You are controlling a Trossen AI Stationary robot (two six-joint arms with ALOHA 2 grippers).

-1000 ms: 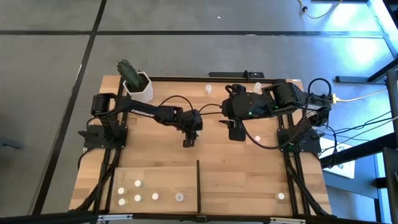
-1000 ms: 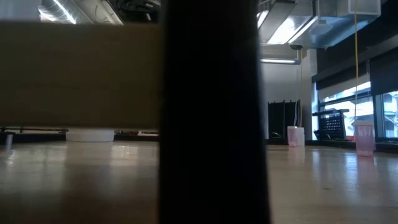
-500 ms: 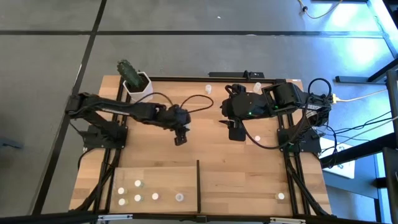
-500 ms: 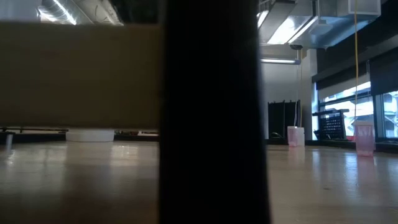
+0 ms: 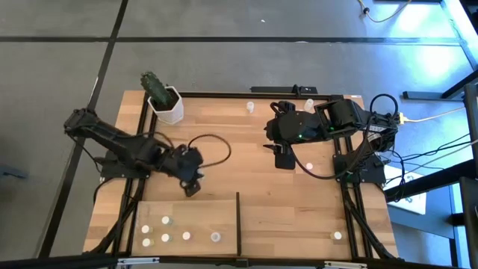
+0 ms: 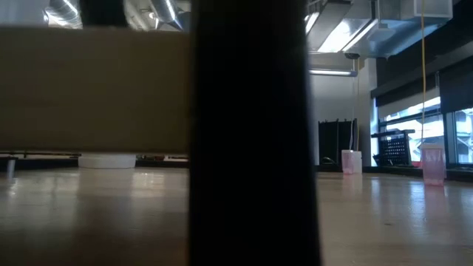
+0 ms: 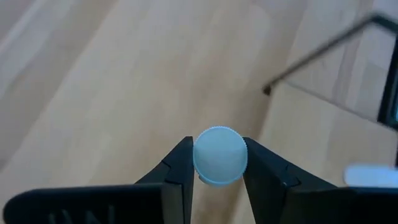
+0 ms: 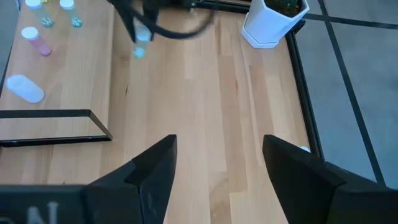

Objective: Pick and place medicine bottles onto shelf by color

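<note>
The left hand (image 7: 219,180) pinches a white-capped medicine bottle (image 7: 220,155) just short of the shelf (image 5: 187,213); six bottles stand there, several remain on the counter (image 5: 246,179). The right hand (image 8: 217,165) waits spread.

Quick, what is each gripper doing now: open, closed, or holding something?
Left gripper: closed on a white-capped medicine bottle, above the table close to the shelf.
Right gripper: open, holding nothing.

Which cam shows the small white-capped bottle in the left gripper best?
Left wrist view: the round ridged white cap of the bottle sits clamped between the left gripper fingers. High view hides it under the gripper; right wrist shows a distant blur; low view nothing.
</note>
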